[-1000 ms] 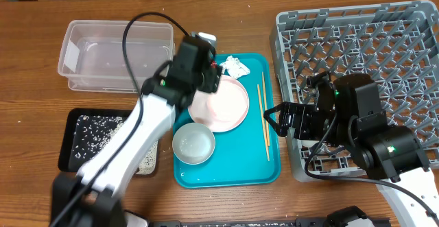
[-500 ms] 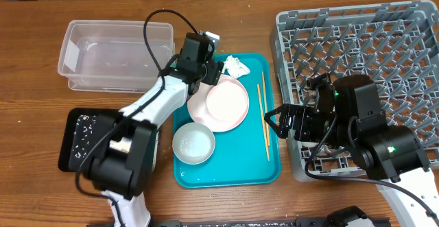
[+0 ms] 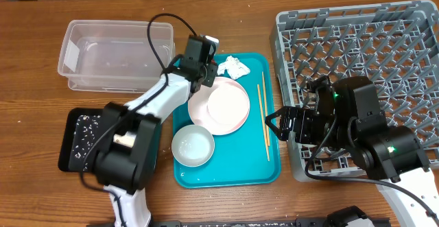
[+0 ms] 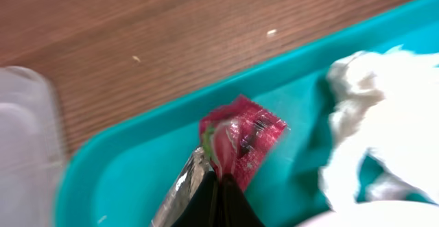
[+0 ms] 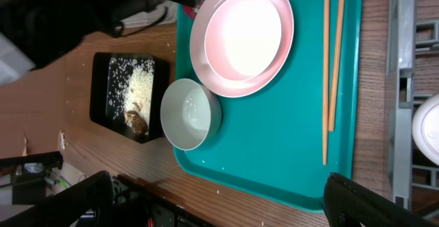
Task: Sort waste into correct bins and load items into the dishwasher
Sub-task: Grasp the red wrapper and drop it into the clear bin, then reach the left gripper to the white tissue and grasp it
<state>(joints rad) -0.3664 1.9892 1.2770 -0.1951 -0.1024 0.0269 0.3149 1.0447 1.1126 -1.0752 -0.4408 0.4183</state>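
In the left wrist view my left gripper (image 4: 218, 186) is shut on the red snack wrapper (image 4: 243, 134), which lies in the back left corner of the teal tray (image 4: 137, 179). The crumpled white tissue (image 4: 377, 131) sits just right of it. Overhead, the left gripper (image 3: 208, 68) is beside the tissue (image 3: 234, 66), behind the pink-white plate (image 3: 223, 105). A white bowl (image 3: 193, 145) and the chopsticks (image 3: 263, 117) also lie on the tray. My right gripper (image 3: 278, 125) stands open and holds nothing, between the tray and the grey dish rack (image 3: 363, 55).
The clear tub (image 3: 113, 52) stands at the back left. The black tray (image 5: 130, 97) holding rice scraps lies left of the teal tray (image 3: 226, 175). In the right wrist view a white dish (image 5: 426, 127) shows inside the rack at the right edge.
My left gripper has gone from open to shut on the red wrapper at the tray's back left corner, and its arm has swung lower. The right arm has not moved.
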